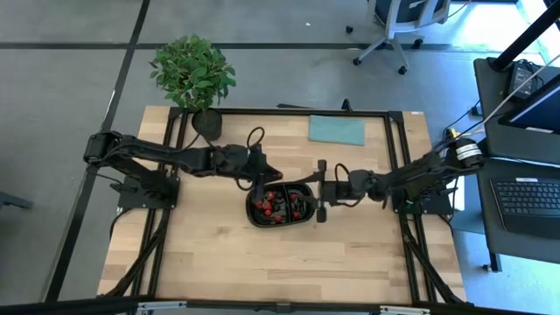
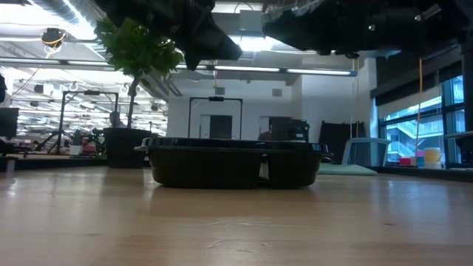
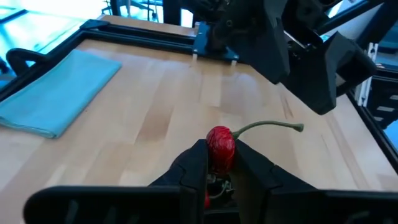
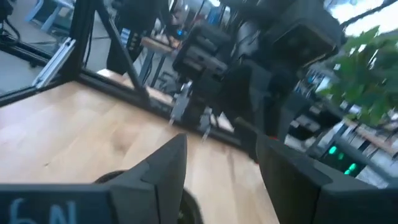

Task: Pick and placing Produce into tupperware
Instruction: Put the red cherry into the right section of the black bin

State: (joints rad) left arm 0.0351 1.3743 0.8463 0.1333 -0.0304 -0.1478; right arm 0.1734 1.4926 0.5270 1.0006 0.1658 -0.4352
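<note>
Left gripper (image 3: pixel 221 163) clamped on cherry (image 3: pixel 220 147), raised over tray (image 1: pixel 282 205), likely for handover. Right gripper (image 4: pixel 217 163) fingers apart, moving toward left gripper, high above tray.

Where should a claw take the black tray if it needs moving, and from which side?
Grip the tupperware by its raised rim on a short end wall, coming from above. The low view shows low, near-vertical walls with a lip all round, which probably suits a pinch. The right claw is open high above the tray, moving toward the left claw, which holds a red cherry.
</note>
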